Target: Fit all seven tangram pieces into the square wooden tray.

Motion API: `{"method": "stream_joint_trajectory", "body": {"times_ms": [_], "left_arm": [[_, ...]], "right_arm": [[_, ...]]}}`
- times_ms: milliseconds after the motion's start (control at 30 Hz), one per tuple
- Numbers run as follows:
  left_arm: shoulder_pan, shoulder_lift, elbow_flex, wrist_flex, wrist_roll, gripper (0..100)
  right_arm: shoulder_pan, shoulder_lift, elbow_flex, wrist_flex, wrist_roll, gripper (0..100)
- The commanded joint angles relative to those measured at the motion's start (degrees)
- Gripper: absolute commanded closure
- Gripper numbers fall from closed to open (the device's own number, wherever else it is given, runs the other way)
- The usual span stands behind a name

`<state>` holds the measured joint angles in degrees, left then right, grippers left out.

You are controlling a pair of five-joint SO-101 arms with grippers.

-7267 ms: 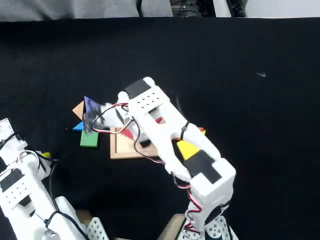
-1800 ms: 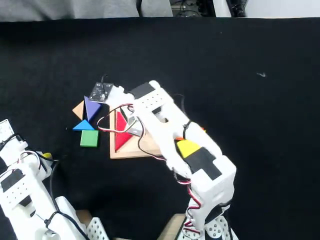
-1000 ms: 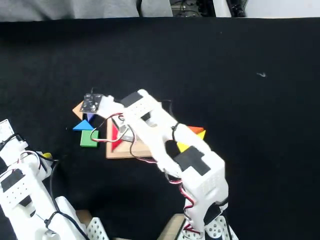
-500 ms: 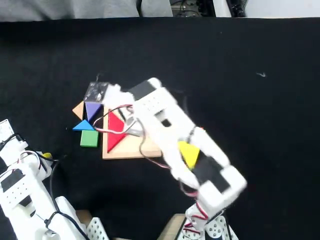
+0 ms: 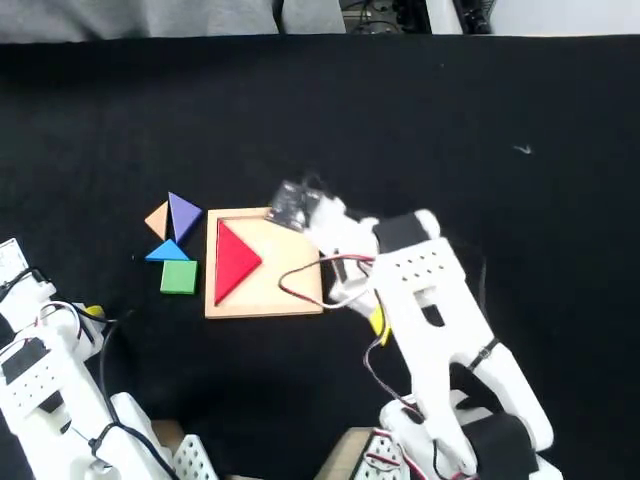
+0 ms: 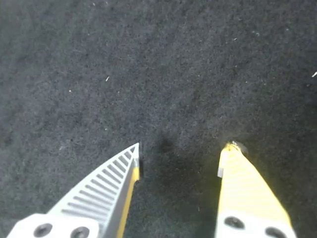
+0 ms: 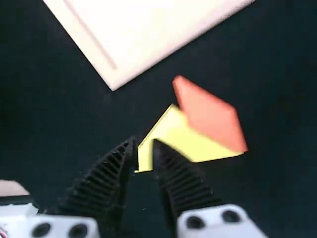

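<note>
Nearest us, the left arm sits folded at the near-left corner of the black cloth-covered table [image 5: 450, 120]. The left gripper [image 6: 183, 148] hangs over the cloth with its fingers spread wide and nothing between them.

Next out, the right arm leans towards the middle. The right gripper [image 7: 143, 146] has its fingers drawn almost together, leaving a narrow slit, and we see nothing clamped. Its tips sit at a corner of the yellow wooden triangle [image 7: 183, 139], which touches an orange-red wooden piece [image 7: 210, 114]. Both lie on the cloth just off the square wooden tray [image 5: 280, 285].

In the tray, a large red wooden triangle [image 5: 233, 262] lies along the left side. Just outside that side we find a green wooden square [image 5: 179, 277], a small blue triangle [image 5: 167, 251], then a purple triangle [image 5: 184, 213] beside a tan wooden piece [image 5: 157, 218].
</note>
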<state>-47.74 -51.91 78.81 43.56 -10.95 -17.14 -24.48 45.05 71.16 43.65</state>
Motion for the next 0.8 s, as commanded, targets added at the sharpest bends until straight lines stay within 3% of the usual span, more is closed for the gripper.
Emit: {"method": "stream_joint_trajectory", "body": {"times_ms": [0, 167, 567, 767], "left_arm": [[0.7, -0.4, -0.2, -0.4, 0.1, 74], [0.7, -0.4, -0.2, -0.4, 0.1, 74], [0.7, -0.4, -0.2, -0.4, 0.1, 74], [0.7, -0.4, -0.2, -0.4, 0.1, 74]], "right_arm": [[4.5, -0.1, 2.0, -3.3, 0.4, 98.5], [8.8, 4.9, -0.3, -6.4, 0.6, 98.7], [10.5, 27.0, -14.0, -12.6, 0.6, 98.7], [12.4, 29.7, -18.3, -12.7, 0.9, 98.7]]}}
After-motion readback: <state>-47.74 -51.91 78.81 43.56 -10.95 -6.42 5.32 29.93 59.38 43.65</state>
